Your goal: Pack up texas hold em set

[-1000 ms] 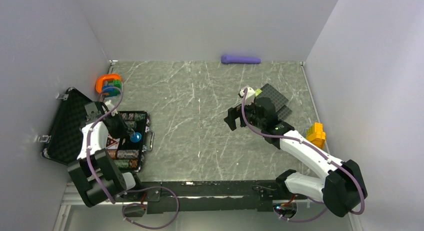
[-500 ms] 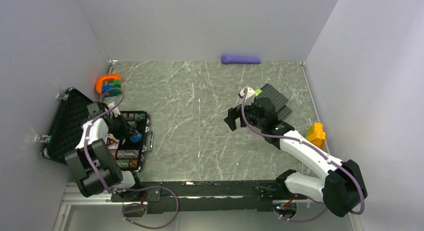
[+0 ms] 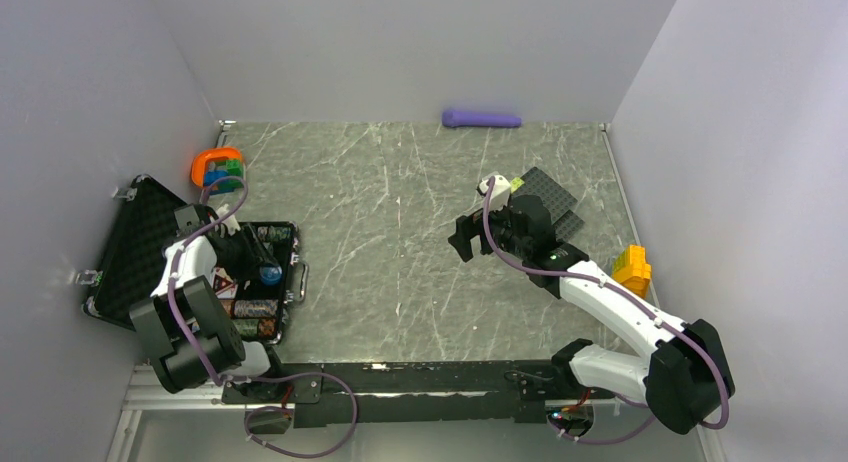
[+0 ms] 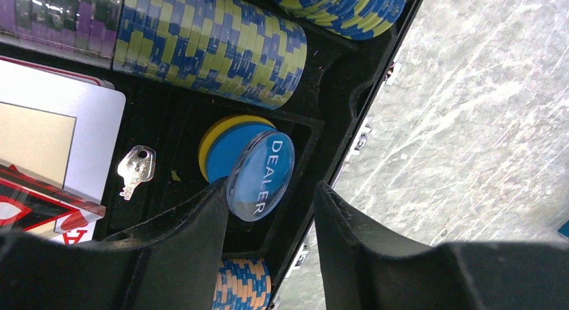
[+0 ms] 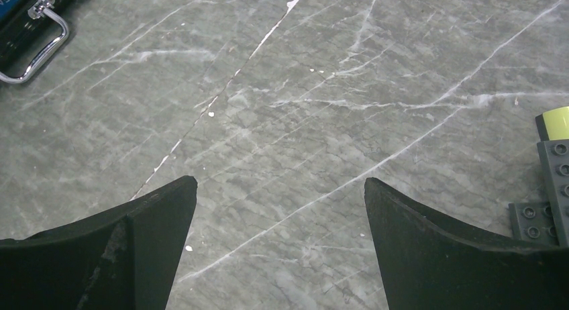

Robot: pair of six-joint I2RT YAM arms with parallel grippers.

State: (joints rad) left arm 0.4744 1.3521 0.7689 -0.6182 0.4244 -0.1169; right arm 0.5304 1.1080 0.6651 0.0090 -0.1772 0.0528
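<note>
The black case (image 3: pixel 120 250) lies open at the left, its tray holding striped chip stacks (image 4: pixel 208 45), cards (image 4: pixel 47 139) and a small key (image 4: pixel 136 168). My left gripper (image 3: pixel 262 266) (image 4: pixel 272 189) hangs open over a small pocket of the tray. In that pocket a clear blue DEALER disc (image 4: pixel 260 176) leans on edge against a blue disc and a yellow disc (image 4: pixel 213 130), touching my left finger (image 4: pixel 194 236). Over bare table mid-right, my right gripper (image 3: pixel 465 240) (image 5: pixel 280 182) is wide open and empty. The case handle (image 5: pixel 33 45) shows at its far left.
An orange ring toy (image 3: pixel 217 168) sits behind the case. A purple object (image 3: pixel 482 118) lies at the back wall. Black studded plates (image 3: pixel 550 197) (image 5: pixel 550 189) are beside the right arm, and a yellow block (image 3: pixel 632 269) sits near the right wall.
My left gripper's jaws have parted and let go of the DEALER disc, which now rests in the pocket. The left arm shifted slightly toward the case. The right arm has not moved.
</note>
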